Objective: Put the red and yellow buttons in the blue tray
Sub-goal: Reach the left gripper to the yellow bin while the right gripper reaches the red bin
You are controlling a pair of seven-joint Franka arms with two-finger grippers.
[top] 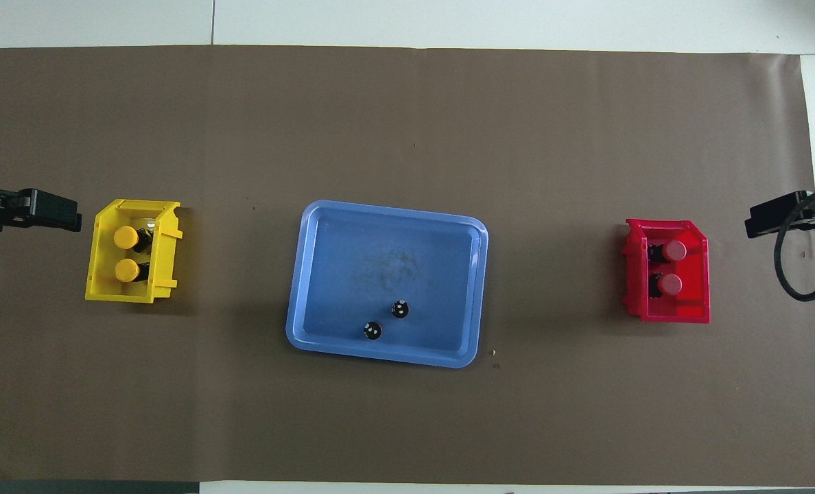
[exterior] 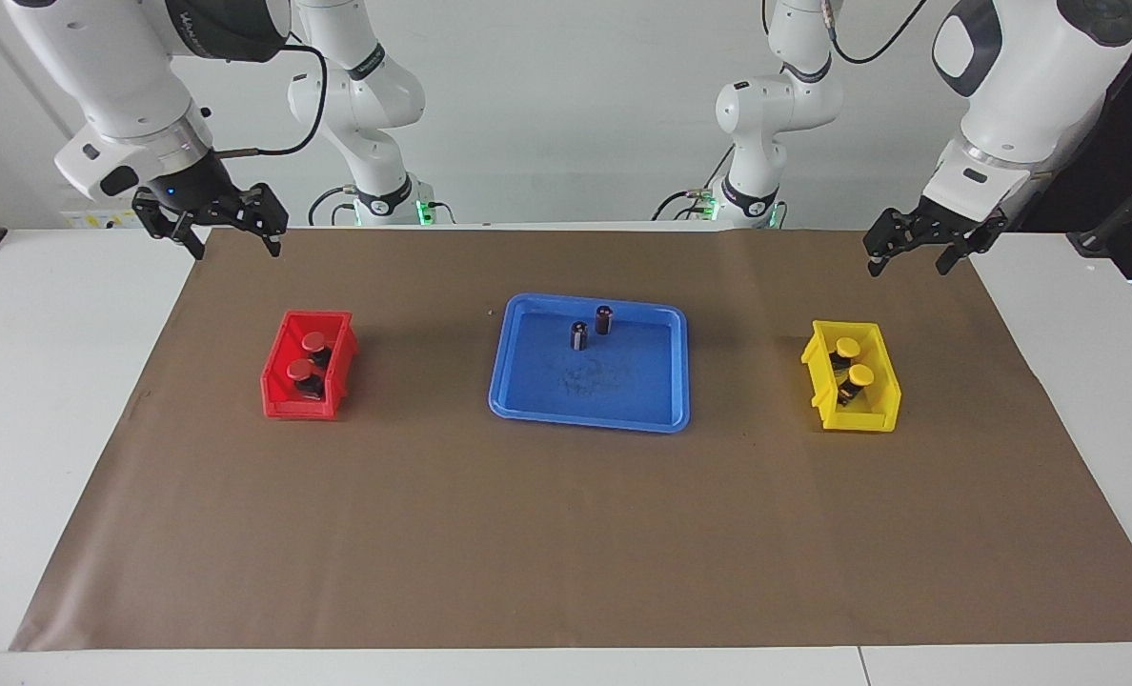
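Observation:
Two red buttons [exterior: 313,340] [exterior: 300,368] lie in the small red bin [exterior: 280,405], also seen in the overhead view [top: 674,251] [top: 669,283]. Two yellow buttons [exterior: 848,347] [exterior: 860,375] lie in the small yellow bin [exterior: 861,419], also seen in the overhead view [top: 125,237] [top: 127,270]. The blue tray [exterior: 590,419] [top: 298,288] sits mid-table between the bins. My right gripper [exterior: 234,250] [top: 785,216] hangs open and empty over the mat's edge by the red bin. My left gripper [exterior: 909,269] [top: 37,209] hangs open and empty over the mat's edge by the yellow bin.
Two dark capless cylinders [exterior: 578,335] [exterior: 603,319] stand upright in the blue tray, in the part nearer the robots; they also show in the overhead view [top: 372,331] [top: 399,309]. A brown mat [exterior: 566,534] covers the white table.

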